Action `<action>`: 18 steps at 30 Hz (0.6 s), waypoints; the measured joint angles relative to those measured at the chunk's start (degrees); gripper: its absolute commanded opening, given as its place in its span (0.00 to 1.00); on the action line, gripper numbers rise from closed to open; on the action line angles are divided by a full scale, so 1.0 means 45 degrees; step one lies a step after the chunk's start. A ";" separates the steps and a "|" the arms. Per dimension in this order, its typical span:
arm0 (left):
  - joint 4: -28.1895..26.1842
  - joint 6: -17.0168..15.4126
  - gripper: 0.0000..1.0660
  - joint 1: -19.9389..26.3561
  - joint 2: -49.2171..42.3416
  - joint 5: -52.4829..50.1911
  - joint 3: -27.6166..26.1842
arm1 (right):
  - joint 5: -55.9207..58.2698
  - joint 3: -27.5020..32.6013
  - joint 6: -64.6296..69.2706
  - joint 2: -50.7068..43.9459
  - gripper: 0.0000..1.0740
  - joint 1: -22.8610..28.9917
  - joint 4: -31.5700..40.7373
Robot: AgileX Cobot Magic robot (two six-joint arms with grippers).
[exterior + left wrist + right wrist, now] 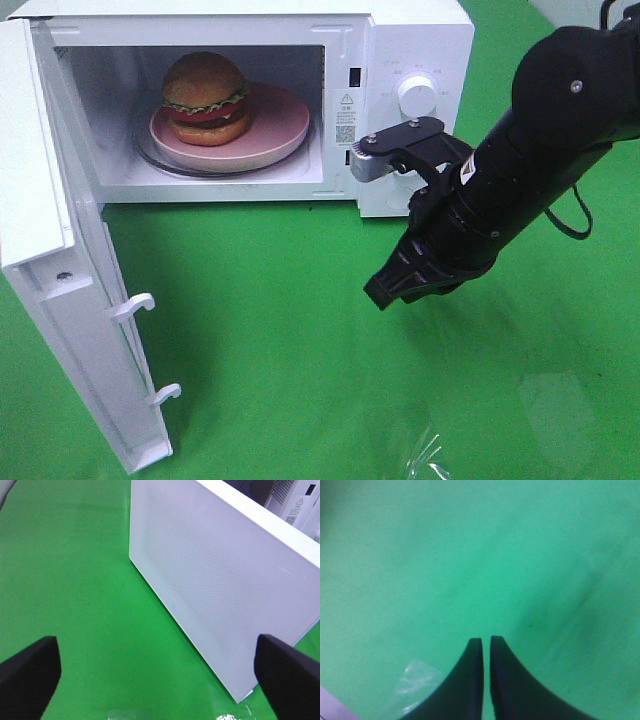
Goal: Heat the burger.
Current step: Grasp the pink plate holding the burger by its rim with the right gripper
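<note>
A: Start at the right pincer (385, 295). What is it doing?

B: Its jaws are pressed together on nothing, and it hangs above the green cloth (300, 380). A scrap of clear plastic (430, 455) lies on the cloth near its tips, on the side away from the microwave (420, 40). It looks harmless unless the tips dip and snag it.

A: And the left pincer (157, 652)?

B: It is spread wide and empty. It faces the outer side of the open door (215, 580), near it but apart.

A: So the door is the next worry.

B: I'd say so. It stands swung fully out, and nothing heats until it shuts. A hard shove could slam it and jolt the whole oven. A glancing push could slip along the smooth panel. The latch hooks (133, 305) on its free edge must find their slots. That edge would also sweep toward the right pincer, whose arm hangs close in front of the control panel.

A: Farther in?

B: The burger (205, 95) sits in the cavity on the pink plate (285, 125), well beyond the right pincer. It is off-centre, on the half of the plate farther from that pincer. It's tall, so a jolt might topple it.

A: And the dial (416, 95)?

B: It is just behind the right wrist. A careless lift could knock it.
</note>
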 measured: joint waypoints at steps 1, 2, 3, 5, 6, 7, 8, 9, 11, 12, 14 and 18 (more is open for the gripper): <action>0.0000 0.0000 0.92 0.0000 0.0000 0.0000 0.0000 | 0.0000 0.0000 0.0000 0.0000 0.04 0.0000 0.0000; 0.0000 0.0000 0.92 0.0000 0.0000 0.0000 0.0000 | 0.0267 -0.0166 -0.1770 0.0000 0.04 0.0000 -0.0013; 0.0000 0.0000 0.92 0.0000 0.0000 0.0000 0.0000 | 0.0267 -0.0166 -0.1770 0.0000 0.04 0.0000 -0.0013; 0.0000 0.0000 0.92 0.0000 0.0000 0.0000 0.0000 | 0.0395 -0.0255 -0.3565 0.0000 0.05 0.0000 -0.0038; 0.0000 0.0000 0.92 0.0000 0.0000 0.0000 0.0000 | 0.0637 -0.0344 -0.5208 0.0000 0.05 0.0000 -0.0102; 0.0000 0.0000 0.92 0.0000 0.0000 0.0000 0.0000 | 0.0700 -0.0471 -0.6850 0.0000 0.05 0.0000 -0.0153; 0.0000 0.0000 0.92 0.0000 0.0000 0.0000 0.0000 | 0.0700 -0.0471 -0.6850 0.0000 0.05 0.0000 -0.0153; 0.0000 0.0000 0.92 0.0000 0.0000 0.0000 0.0000 | 0.0700 -0.0560 -0.7576 0.0000 0.05 0.0000 -0.0204; 0.0000 0.0000 0.92 0.0000 0.0000 0.0000 0.0000 | 0.0700 -0.0738 -0.9282 0.0000 0.06 0.0000 -0.0267; 0.0000 0.0000 0.92 0.0000 0.0000 0.0000 0.0000 | 0.0700 -0.0738 -0.9282 0.0000 0.06 0.0000 -0.0267; 0.0000 0.0000 0.92 0.0000 0.0000 0.0000 0.0000 | 0.0700 -0.0968 -1.1918 0.0000 0.08 0.0000 -0.0331; 0.0000 0.0000 0.92 0.0000 0.0000 0.0000 0.0000 | 0.0700 -0.1159 -1.3051 0.0000 0.12 0.0000 -0.0738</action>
